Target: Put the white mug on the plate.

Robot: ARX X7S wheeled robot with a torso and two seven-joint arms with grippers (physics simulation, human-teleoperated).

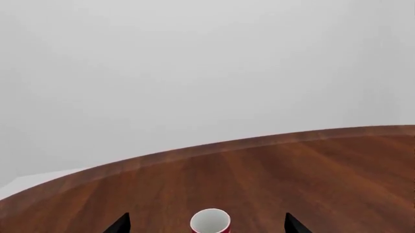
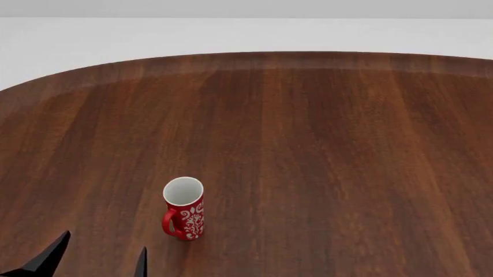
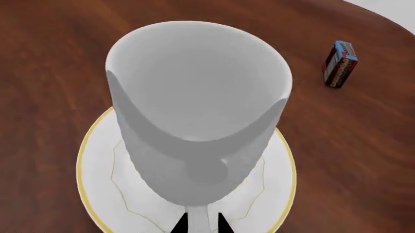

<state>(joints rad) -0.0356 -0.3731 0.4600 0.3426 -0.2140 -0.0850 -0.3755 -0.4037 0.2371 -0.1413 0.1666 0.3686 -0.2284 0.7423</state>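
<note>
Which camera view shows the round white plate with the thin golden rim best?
The right wrist view: the round white plate with the thin golden rim lies under the tall glossy white mug, its rim visible on both sides. The head view and the left wrist view do not show the plate.

L end effector (image 2: 92, 259) fingers spread wide; R end effector (image 3: 201, 224) fingers nearly closed.
</note>
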